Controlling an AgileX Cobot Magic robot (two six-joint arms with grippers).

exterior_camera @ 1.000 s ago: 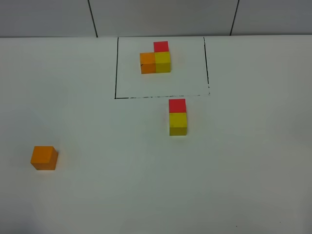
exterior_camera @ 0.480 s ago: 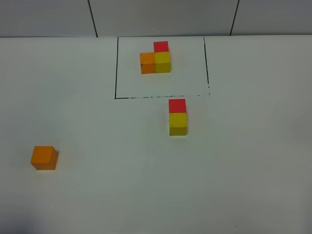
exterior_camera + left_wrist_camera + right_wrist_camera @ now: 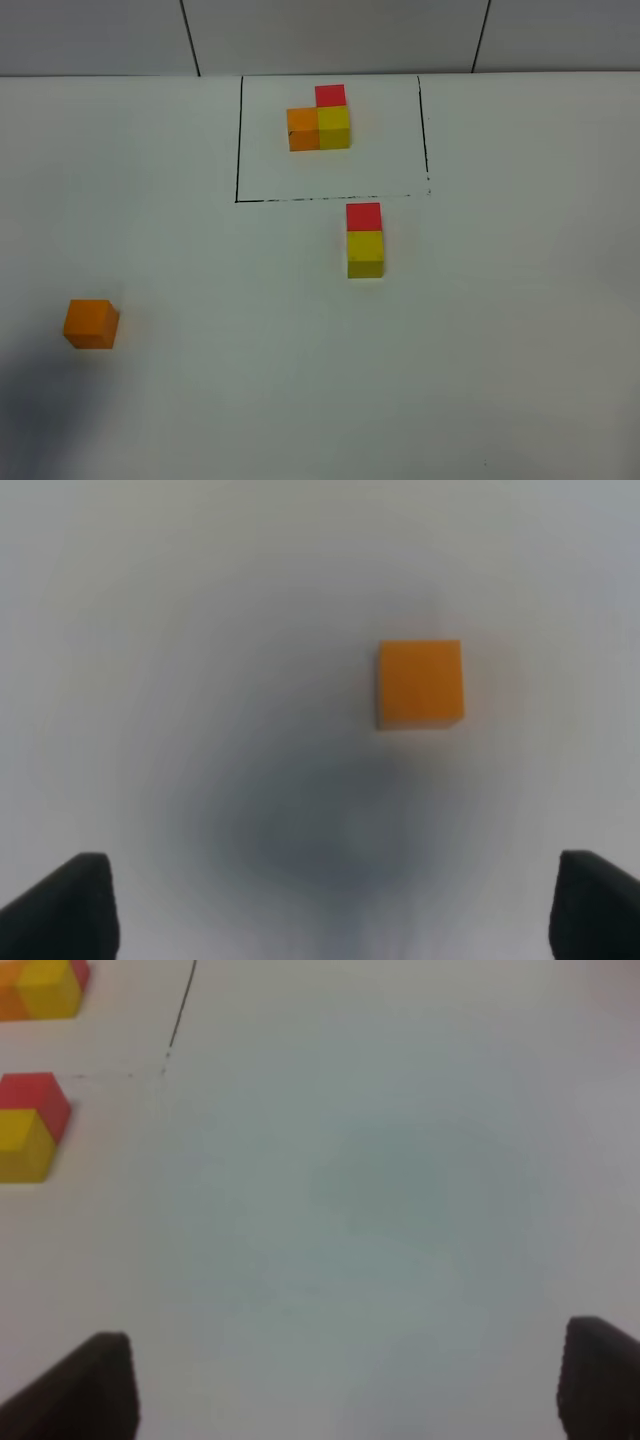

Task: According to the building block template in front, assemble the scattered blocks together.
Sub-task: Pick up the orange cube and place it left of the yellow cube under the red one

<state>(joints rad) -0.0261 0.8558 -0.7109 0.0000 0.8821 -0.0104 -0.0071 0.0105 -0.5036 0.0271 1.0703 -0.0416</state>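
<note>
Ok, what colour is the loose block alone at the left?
Orange; the lone block shows best in the left wrist view.

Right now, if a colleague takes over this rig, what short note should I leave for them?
Left gripper: open, empty; the orange block lies ahead of it, not between its jaws.
Right gripper: open, empty.
The template stands inside the outlined box.
Done: red block and yellow block joined just outside the box line.
To do: place the orange block against the yellow block's left side in the high view, as the template shows.
</note>
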